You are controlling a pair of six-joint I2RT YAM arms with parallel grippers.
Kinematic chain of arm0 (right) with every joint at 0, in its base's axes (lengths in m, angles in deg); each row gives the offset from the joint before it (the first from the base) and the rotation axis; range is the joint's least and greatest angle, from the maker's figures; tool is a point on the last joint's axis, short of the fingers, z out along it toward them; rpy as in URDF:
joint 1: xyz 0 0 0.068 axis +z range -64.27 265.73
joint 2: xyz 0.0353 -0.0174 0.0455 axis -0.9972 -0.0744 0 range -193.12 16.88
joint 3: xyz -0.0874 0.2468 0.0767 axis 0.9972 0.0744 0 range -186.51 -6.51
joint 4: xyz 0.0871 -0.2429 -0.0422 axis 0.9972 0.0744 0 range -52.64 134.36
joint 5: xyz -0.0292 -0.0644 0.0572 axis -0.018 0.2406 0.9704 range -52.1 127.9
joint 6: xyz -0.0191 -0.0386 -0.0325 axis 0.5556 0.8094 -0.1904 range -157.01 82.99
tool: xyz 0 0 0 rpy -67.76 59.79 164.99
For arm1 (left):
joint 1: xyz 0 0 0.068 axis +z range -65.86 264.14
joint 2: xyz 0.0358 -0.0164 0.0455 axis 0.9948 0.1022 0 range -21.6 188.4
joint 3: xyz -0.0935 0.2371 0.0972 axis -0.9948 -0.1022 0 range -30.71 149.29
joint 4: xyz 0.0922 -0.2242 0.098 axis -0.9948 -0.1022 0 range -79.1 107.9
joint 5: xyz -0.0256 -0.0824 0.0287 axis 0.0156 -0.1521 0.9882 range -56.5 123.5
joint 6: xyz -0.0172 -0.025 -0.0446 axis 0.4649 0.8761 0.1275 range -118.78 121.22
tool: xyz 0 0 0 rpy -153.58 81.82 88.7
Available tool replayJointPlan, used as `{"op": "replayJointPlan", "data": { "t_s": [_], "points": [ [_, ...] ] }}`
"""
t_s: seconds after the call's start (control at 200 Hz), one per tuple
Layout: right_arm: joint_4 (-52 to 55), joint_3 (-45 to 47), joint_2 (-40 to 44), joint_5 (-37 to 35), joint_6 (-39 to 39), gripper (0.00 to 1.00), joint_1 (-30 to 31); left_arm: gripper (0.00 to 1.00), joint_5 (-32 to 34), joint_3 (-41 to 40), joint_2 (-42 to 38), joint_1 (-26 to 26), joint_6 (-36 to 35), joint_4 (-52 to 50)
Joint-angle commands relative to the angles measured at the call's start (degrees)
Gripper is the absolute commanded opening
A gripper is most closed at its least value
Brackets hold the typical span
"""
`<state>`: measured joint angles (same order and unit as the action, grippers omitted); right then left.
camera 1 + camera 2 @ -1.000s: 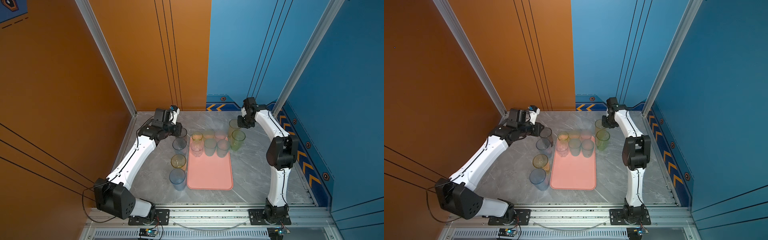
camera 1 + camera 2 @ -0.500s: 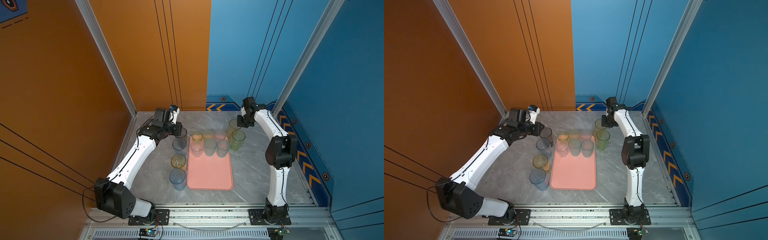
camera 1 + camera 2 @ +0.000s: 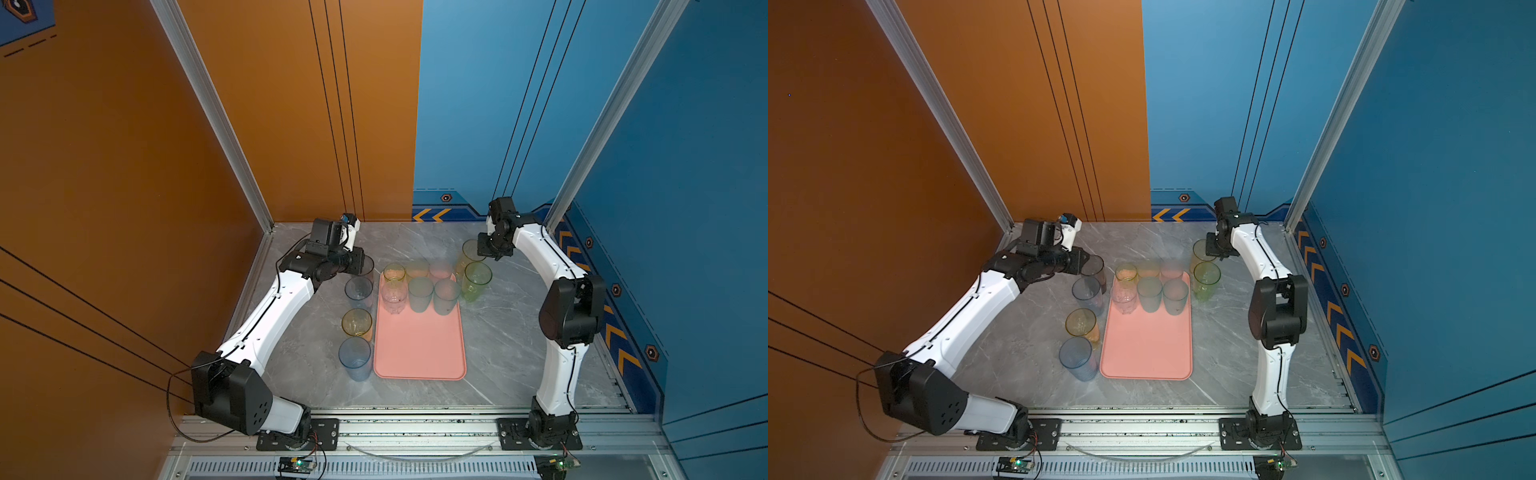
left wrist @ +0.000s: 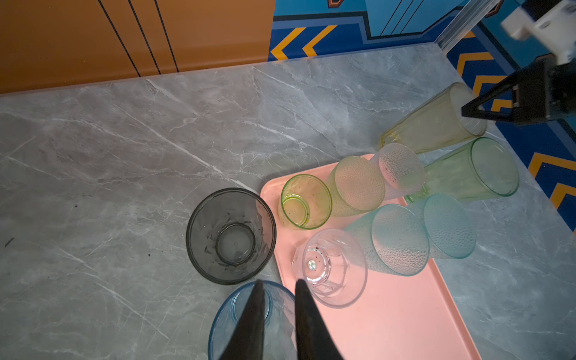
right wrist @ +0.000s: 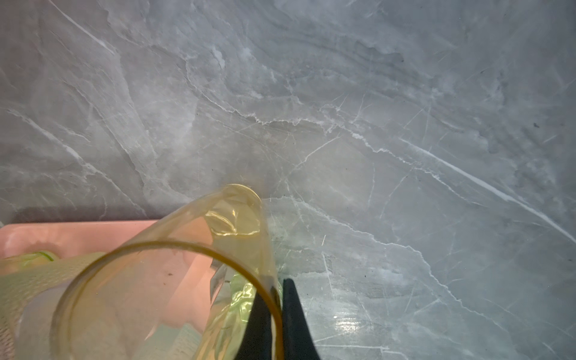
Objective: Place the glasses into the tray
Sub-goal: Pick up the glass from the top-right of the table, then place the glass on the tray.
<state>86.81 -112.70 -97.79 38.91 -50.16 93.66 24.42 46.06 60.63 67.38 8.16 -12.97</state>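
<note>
The salmon tray (image 3: 419, 345) lies mid-table, and several glasses stand at its far end: yellow-green (image 4: 305, 202), clear (image 4: 330, 268), two teal (image 3: 420, 293) and two pale ones. A tall yellow glass (image 3: 470, 250) stands on the table off the tray's far right corner. My right gripper (image 5: 276, 285) is shut on its rim wall, one finger inside and one outside. A tall green glass (image 3: 477, 280) is right beside it. My left gripper (image 4: 279, 282) hovers over a blue glass (image 4: 224, 324) with a narrow gap between its fingers and nothing in it. The grey glass (image 4: 230, 237) stands just beyond its tips.
An amber glass (image 3: 356, 322) and another blue glass (image 3: 354, 357) stand along the tray's left side. The orange wall is close behind the left arm and the blue wall close behind the right arm. The tray's near half holds nothing.
My right gripper has closed onto the yellow glass's rim. Both arms have hardly moved, and the left gripper's gap is the same.
</note>
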Motion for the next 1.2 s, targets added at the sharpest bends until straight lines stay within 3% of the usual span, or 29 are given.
{"op": "replayJointPlan", "data": {
  "t_s": [0.0,0.125,0.31,0.506,0.716,0.786,0.981,1.197],
  "points": [
    [-7.6,2.9,8.2,-2.3,-1.6,0.00,0.0,0.20,1.3,-1.7,-0.9,0.8,-0.9,0.0],
    [-13.2,9.5,16.4,-3.3,-2.0,0.00,0.1,0.20,1.3,-3.2,-1.6,1.8,-0.6,0.5],
    [-14.1,11.5,26.2,-1.0,-1.1,0.00,1.5,0.20,0.7,-5.3,-2.6,3.4,0.3,1.3],
    [-0.4,5.1,29.8,-2.4,4.5,0.00,14.3,0.20,0.9,-5.7,-3.7,4.9,1.0,1.3],
    [11.5,-1.0,26.2,-9.9,6.9,0.00,34.5,0.20,0.2,-4.4,-3.7,5.4,1.3,0.7],
    [12.3,-1.1,24.5,-11.1,5.9,0.00,38.4,0.20,-0.2,-3.9,-3.5,5.3,1.4,0.6],
    [13.7,-2.4,17.9,-11.8,4.8,0.00,43.7,0.20,-0.3,-2.9,-3.6,4.8,1.4,-0.2],
    [14.8,-4.9,10.5,-11.1,4.9,0.00,44.6,0.20,-0.1,-2.5,-4.3,4.5,1.1,-1.1]
  ]
}}
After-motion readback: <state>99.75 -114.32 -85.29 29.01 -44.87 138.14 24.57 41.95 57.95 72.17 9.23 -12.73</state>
